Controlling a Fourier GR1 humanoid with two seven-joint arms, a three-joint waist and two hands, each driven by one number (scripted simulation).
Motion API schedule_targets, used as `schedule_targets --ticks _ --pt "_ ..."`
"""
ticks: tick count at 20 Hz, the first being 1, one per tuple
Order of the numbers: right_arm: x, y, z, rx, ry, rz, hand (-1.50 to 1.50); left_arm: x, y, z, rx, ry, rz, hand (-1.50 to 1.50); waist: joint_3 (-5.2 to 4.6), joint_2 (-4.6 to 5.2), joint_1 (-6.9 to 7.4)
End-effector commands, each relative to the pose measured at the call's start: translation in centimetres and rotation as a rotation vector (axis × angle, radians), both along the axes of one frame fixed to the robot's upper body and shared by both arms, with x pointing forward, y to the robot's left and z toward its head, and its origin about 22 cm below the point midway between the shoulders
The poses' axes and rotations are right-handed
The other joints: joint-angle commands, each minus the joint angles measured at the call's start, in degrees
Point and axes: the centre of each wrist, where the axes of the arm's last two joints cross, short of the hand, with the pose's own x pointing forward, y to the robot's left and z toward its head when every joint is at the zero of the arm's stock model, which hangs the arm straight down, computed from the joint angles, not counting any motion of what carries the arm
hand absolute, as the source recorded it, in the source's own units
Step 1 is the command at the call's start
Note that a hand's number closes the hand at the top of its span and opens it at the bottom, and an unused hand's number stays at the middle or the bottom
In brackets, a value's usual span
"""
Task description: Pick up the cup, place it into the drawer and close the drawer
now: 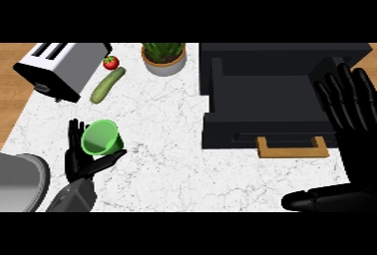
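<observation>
Spanning the view, a white marble bench (pixel 169 124) is bordered by wood (pixel 15 55). The green cup (pixel 100 136) stands at the left hand (pixel 85 164), well left of the drawer (pixel 258 99); the right hand (pixel 350 104) is spread open.

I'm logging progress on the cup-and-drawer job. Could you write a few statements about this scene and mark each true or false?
1. The left hand is open beside the green cup. True.
2. The cup already lies in the drawer. False: it is at the left hand on the counter, left of the drawer.
3. The tomato sits beside the toaster. True.
4. The right hand grips the drawer's wooden handle. False: it rests open at the view's right edge, fingers up, apart from the handle.
5. The cucumber lies right of the potted plant. False: it lies to the plant's left.
</observation>
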Motion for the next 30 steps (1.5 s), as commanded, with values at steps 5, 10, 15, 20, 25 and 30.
schedule_targets --ticks 5,10,15,20,25,30 --pt "-1.6 -1.1 0.6 0.003 0.007 -0.02 -1.5 -0.4 -0.4 -0.7 -0.114 -0.077 -0.094 -1.5 0.0 -0.01 -0.22" --pt "-0.3 1.0 -0.2 0.008 0.008 -0.005 -1.5 0.5 -1.4 -0.6 -0.144 -0.121 -0.14 1.5 -0.02 0.11 -0.22" --pt "0.0 -1.1 0.7 0.008 -0.005 0.0 -1.5 1.7 -1.9 0.2 -0.07 -0.187 -0.117 1.5 -0.02 0.12 -0.44" --pt "-0.7 -0.5 -0.3 0.003 0.004 -0.033 -1.5 0.1 -0.7 -0.3 -0.045 -0.195 -0.199 1.5 0.04 -0.1 0.11" --pt "-1.3 0.0 -0.1 0.001 -0.001 -0.006 -1.5 -1.2 0.1 -0.8 -0.018 -0.225 -0.251 1.5 0.02 -0.1 0.12" --pt "-0.1 0.9 -1.2 -0.026 0.009 -0.014 -1.5 1.4 -0.8 1.8 -0.03 -0.304 -0.3 1.5 0.09 -0.27 0.85"
